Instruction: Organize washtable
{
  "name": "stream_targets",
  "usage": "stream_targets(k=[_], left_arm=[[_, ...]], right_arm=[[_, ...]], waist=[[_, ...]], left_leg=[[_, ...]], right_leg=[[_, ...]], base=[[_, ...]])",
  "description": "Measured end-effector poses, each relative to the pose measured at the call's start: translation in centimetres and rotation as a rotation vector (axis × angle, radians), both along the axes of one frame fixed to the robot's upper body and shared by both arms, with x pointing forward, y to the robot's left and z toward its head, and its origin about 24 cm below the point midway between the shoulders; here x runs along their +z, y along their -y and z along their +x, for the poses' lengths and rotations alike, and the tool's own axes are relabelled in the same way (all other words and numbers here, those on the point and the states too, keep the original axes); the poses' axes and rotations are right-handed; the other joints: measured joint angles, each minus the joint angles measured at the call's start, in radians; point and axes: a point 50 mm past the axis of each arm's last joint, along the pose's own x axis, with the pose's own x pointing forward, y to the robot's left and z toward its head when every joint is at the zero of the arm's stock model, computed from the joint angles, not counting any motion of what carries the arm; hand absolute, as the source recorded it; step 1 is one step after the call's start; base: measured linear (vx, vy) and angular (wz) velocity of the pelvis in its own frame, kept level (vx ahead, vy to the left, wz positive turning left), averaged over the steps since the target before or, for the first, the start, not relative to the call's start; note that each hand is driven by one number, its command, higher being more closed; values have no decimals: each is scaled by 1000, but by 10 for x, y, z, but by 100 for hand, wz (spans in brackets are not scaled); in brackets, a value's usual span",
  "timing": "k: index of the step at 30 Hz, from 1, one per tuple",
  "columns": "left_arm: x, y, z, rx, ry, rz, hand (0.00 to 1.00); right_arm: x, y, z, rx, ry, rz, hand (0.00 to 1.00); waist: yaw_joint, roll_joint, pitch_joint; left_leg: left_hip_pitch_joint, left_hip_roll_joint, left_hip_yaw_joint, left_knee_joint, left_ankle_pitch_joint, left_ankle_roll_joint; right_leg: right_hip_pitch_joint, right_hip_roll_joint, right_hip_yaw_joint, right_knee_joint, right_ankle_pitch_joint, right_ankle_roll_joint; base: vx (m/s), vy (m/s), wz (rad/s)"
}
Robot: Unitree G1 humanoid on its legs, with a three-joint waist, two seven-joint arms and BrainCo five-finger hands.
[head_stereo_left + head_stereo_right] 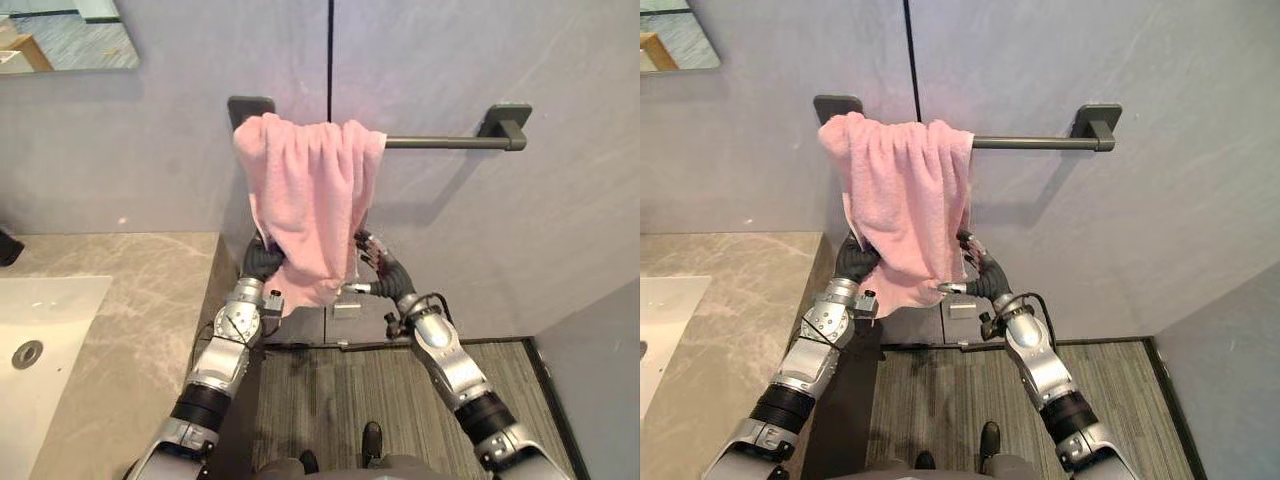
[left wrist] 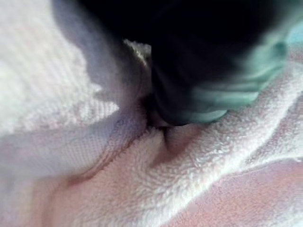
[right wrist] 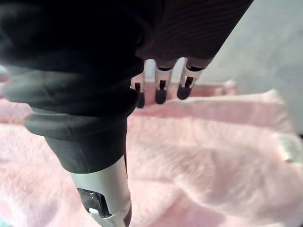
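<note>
Two hands are resting at the pink towel (image 1: 310,200) hanging over the rail (image 1: 450,142): right hand (image 1: 385,272) spread, left hand's (image 1: 262,262) hold I cannot tell.

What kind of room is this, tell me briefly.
Likely a bathroom: a pink towel hangs on a wall-mounted towel bar, beside a marble counter with a white sink.

The towel (image 1: 310,200) hangs over the left end of the towel bar (image 1: 445,142), which is fixed across the wall (image 1: 520,260) ahead of the robot. To the left, the countertop (image 1: 140,300) runs up to that wall, with the sink (image 1: 60,300) set in it and the mirror (image 1: 60,35) above. The left hand (image 1: 262,262) is at the towel's lower left edge and the right hand (image 1: 380,268) at its lower right edge, over the floor (image 1: 330,390).
</note>
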Motion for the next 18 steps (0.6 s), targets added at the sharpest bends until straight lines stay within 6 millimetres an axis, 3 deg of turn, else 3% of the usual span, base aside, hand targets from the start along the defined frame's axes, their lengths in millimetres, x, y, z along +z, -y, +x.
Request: stream_targets(k=[5, 13, 18], left_arm=[[2, 3, 0, -11, 5, -27, 100], [8, 11, -2, -16, 29, -75, 100], [12, 14, -2, -14, 45, -90, 100]], right_arm=[[9, -15, 9, 16, 36, -31, 0], [10, -10, 19, -107, 43, -55, 0], [15, 6, 23, -190, 59, -36, 0]], waist=[[22, -7, -4], [24, -7, -4], [23, -7, -4]], left_leg=[[-17, 0, -15, 0, 10, -6], [-33, 3, -29, 18, 12, -9], [-34, 4, -31, 18, 12, -9]], right_leg=[[-11, -1, -9, 0, 5, -6], [-12, 0, -23, 0, 7, -8], [-11, 0, -26, 0, 7, -8]], base=[[-53, 0, 10], [-15, 3, 4], [0, 7, 0]])
